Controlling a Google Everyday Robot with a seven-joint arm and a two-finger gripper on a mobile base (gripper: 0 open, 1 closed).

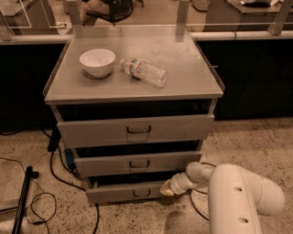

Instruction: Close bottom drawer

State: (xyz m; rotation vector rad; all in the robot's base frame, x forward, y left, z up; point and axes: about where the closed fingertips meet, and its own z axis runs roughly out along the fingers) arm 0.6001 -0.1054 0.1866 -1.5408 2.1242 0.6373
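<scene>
Closing the bottom drawer: nearly home

My gripper (167, 188) sits low at the cabinet's (187, 68) right side, seemingly touching the right end of the bottom drawer (121, 194). I cannot tell whether it is open or closed. The drawer front stands only slightly proud of the cabinet, so I judge a short push is left. It is shallow, flat grey metal with a small dark loop handle (142, 194). On the cabinet's smooth top lie a round white bowl (97, 61) and a clear plastic bottle (144, 72).

I'm looking into what seems to be a lab or office workroom: a grey metal cabinet (183, 55) is standing on a speckled floor (247, 141), with loose cables (58, 167) trailing at its left and glass partitions (151, 11) running behind it. My gripper (167, 188) is sitting at the right end of its bottom drawer (123, 194).
</scene>
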